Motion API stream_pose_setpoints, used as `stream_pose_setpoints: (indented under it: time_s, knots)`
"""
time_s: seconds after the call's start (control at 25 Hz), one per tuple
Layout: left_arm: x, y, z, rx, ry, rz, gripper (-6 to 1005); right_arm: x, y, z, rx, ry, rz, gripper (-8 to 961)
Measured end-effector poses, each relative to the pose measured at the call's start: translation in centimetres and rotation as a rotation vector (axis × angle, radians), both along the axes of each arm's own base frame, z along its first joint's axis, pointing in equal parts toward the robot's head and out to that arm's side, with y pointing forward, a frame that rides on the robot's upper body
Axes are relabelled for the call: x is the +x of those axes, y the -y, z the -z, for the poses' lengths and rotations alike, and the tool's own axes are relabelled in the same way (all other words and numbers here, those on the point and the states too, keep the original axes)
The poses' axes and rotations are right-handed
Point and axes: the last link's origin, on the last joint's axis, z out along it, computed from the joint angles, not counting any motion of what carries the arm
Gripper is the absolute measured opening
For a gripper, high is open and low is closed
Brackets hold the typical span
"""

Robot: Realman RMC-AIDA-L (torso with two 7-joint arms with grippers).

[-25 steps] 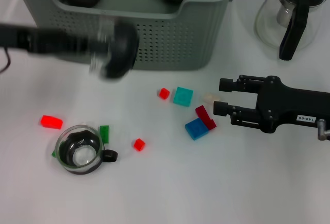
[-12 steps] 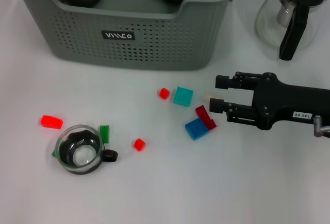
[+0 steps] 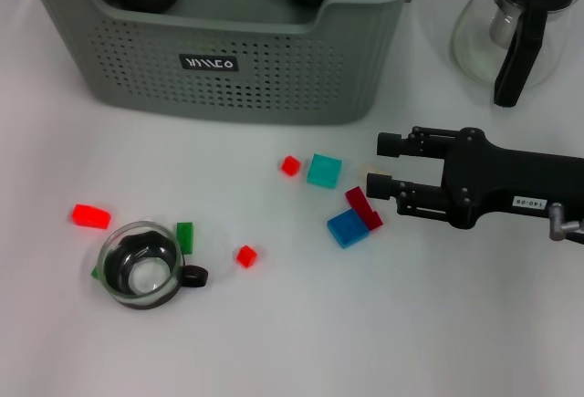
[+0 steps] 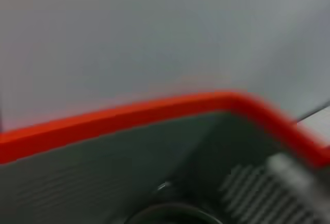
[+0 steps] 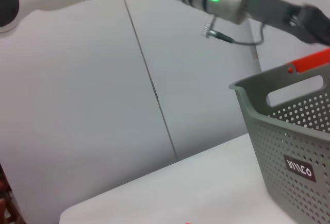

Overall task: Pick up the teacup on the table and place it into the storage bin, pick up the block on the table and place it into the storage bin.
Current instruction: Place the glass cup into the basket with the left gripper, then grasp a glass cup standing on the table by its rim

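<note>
Holding our right gripper (image 3: 382, 161) still, fingers parted and empty, we judge the dark red block (image 3: 363, 207) just ahead light, rigid, best pinched across its flat sides.

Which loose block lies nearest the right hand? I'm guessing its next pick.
The dark red block, leaning on the blue block, lies just ahead of the right hand. The teal block and the small red cubes sit farther off.

Bright, even light falls on the white table (image 3: 301, 342) with only soft shadows, the head view is sharp, and the left wrist view is all blurry.
</note>
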Motion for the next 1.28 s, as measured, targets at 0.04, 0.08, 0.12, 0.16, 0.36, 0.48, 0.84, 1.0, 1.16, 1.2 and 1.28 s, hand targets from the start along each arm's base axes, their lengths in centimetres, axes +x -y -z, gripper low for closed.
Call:
stream_pose_setpoints:
  time_s: [0.04,0.08,0.12,0.16,0.36,0.48,0.84,1.0,1.16,1.2,1.28]
  knots:
    - [-0.1,-0.5,0.8,0.013,-0.051,-0.015,77,0.0,0.0,0.0,0.001,0.000,0.001,641]
    - [-0.2,-0.8,1.4,0.022,-0.086,-0.024,78,0.0,0.0,0.0,0.001,0.001,0.002,641]
    - [-0.2,-1.0,2.0,0.024,-0.110,-0.027,79,0.0,0.0,0.0,0.001,0.001,0.002,641]
    - [-0.3,-1.1,2.7,0.025,-0.137,-0.032,80,0.0,0.0,0.1,0.002,0.001,0.004,641]
    - [-1.2,-1.6,5.4,0.028,-0.239,-0.064,84,0.1,0.0,0.2,0.000,0.001,0.012,641]
    - [-1.8,-1.4,7.2,0.015,-0.289,-0.068,86,0.1,0.0,0.2,-0.002,0.000,0.014,641]
    - [-1.2,-1.1,7.0,0.011,-0.278,-0.089,122,0.2,0.0,0.2,-0.002,0.004,0.016,640]
    - [-0.7,0.1,4.7,0.019,-0.108,-0.083,149,0.3,0.1,0.2,-0.001,0.004,0.018,640]
    - [-0.3,3.6,-0.4,0.039,0.292,0.073,234,0.4,0.1,0.2,-0.001,0.004,0.021,640]
    - [-0.4,4.7,-2.1,0.039,0.401,0.132,270,0.4,0.1,0.2,-0.001,0.004,0.021,640]
    - [-0.9,6.6,-4.3,0.030,0.555,0.222,343,0.4,0.2,0.2,-0.002,0.003,0.022,640]
